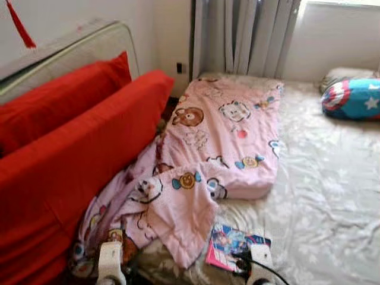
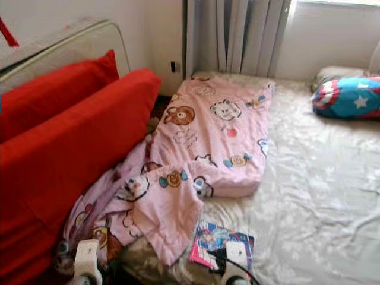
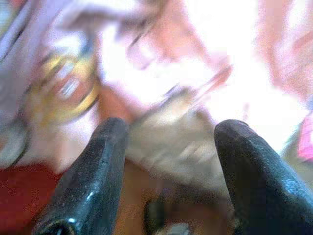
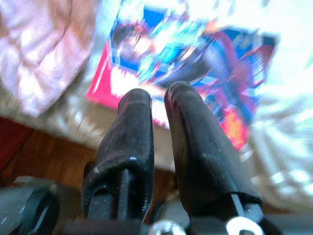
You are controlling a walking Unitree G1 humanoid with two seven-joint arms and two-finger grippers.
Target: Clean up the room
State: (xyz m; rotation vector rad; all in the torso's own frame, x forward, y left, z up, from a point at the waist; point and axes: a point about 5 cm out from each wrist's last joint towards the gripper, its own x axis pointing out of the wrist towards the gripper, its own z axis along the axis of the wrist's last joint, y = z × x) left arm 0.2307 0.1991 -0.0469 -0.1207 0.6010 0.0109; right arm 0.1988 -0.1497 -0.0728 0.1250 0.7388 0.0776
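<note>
Tidying looks barely begun: the pink cartoon-print quilt (image 1: 219, 142) sprawls half off the white-sheeted bed (image 1: 332, 196), and a colourful glossy magazine (image 4: 195, 73) lies by its edge. The left pincer (image 3: 168, 161) is spread near the quilt; the right pincer (image 4: 159, 115), pressed together and empty, hovers before the magazine.

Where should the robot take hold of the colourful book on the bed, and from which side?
Probably the book's near edge, which lies by the bed's foot, closest to the right gripper. It lies flat, so one of the fingers would need to slide underneath from the robot's side.

The left gripper (image 3: 168, 142) has its jaws spread apart above a blurred pink blanket (image 3: 195, 73); red fabric (image 3: 19, 196) lies beside the blanket.
</note>
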